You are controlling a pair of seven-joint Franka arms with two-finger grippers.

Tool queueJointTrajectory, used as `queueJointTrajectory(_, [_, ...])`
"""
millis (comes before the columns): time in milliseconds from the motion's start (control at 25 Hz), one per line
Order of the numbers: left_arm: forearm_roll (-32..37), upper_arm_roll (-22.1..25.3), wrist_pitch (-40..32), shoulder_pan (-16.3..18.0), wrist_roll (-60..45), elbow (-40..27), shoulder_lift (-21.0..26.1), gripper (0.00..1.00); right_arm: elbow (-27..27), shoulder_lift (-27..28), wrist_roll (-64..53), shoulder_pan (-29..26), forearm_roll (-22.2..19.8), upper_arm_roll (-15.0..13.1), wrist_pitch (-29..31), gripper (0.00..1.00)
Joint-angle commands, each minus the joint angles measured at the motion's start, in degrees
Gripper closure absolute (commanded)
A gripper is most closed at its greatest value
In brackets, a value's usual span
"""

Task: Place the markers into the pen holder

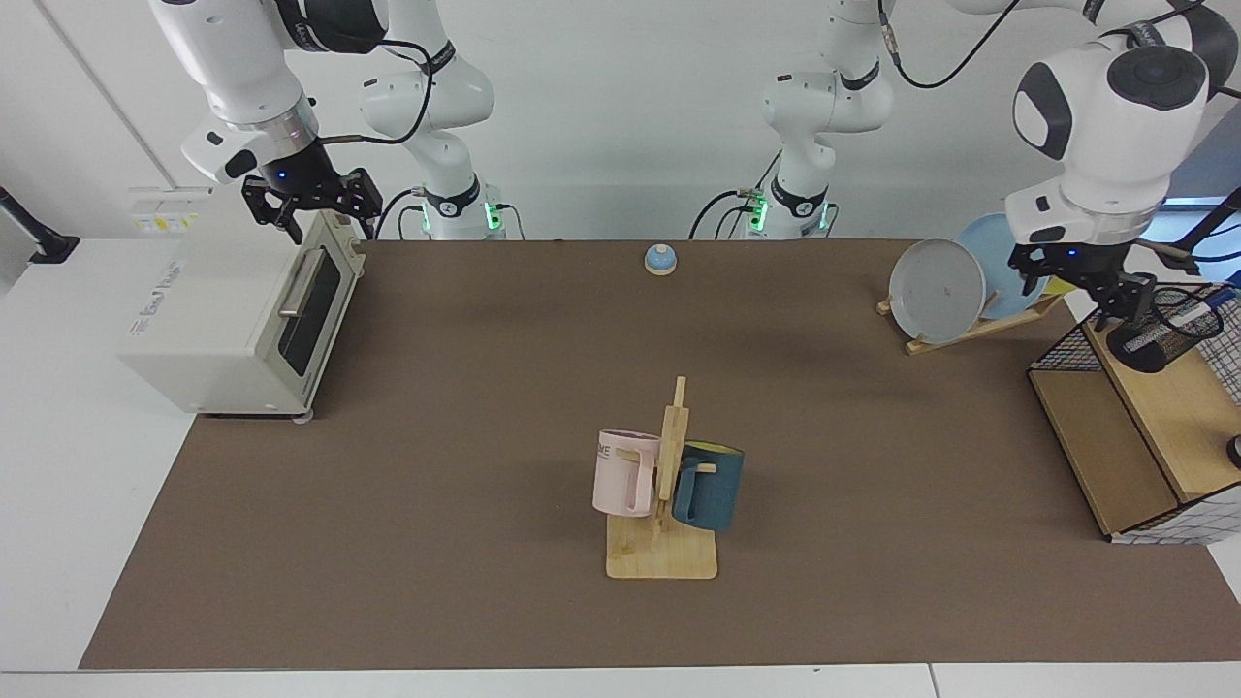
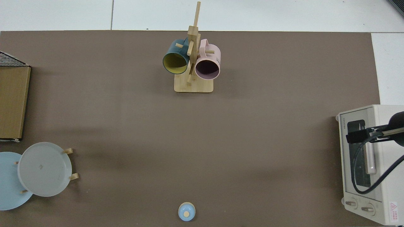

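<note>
Brown matting (image 1: pixel 485 407) covers the table in front of you. On it, the cream toaster oven (image 1: pixel 238 315) carries dark lettering along its side and small print above its window, both too small to read. Your right gripper (image 1: pixel 310 206) waits over the oven's top front edge, fingers spread and holding nothing.

At the other end stands the wire-grid basket with wooden shelves (image 1: pixel 1144 427). On its upper shelf you have the black mesh pen holder (image 1: pixel 1159 334), tipped away from the table's middle, with the marker (image 1: pixel 1202 308) inside it; the blue cap pokes out over the rim. Your left gripper (image 1: pixel 1091 286) hangs just beside the holder, in front of the plate rack (image 1: pixel 955 291); its fingers are spread wide.

The wooden mug tree (image 1: pixel 664 504) holds two mugs: a pink mug (image 1: pixel 625 473) with printed letters, of which only "ME" shows, and a dark teal mug (image 1: pixel 710 485), yellow inside. Both look empty from above.

A small blue bell (image 1: pixel 660 259) sits near the arm bases.
</note>
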Motion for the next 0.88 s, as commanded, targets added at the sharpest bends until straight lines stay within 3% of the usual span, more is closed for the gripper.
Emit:
queueJointTrajectory(0, [-5.57,-3.57,-4.84,-4.48,-20.56,-0.63,-0.93,0.00,-0.54,-0.76,1.31,-0.61,-0.08,0.52,-0.53,0.00])
queueJointTrajectory(120, [-6.19,-6.30,-6.08,-5.80,-30.71,-0.63,-1.54,0.00,-0.54,-0.76,1.31,-0.61,-0.08,0.52,-0.53,0.00])
queueJointTrajectory(400, [-6.72,-6.92,-4.41,-4.75,-31.96,-0.80,-1.54,0.00,-0.54,-0.76,1.31,-0.61,-0.08,0.52,-0.53,0.00])
queueJointTrajectory(600, [-14.35,-6.04,-3.01,-2.91,-36.95,-3.26,-2.60,0.00,-0.54,-0.76,1.31,-0.61,-0.08,0.52,-0.53,0.00])
queueJointTrajectory(840, [-17.09,-6.22,-1.51,-2.99,-41.63,-3.00,-2.42,0.00,-0.54,-0.76,1.31,-0.61,-0.08,0.52,-0.53,0.00])
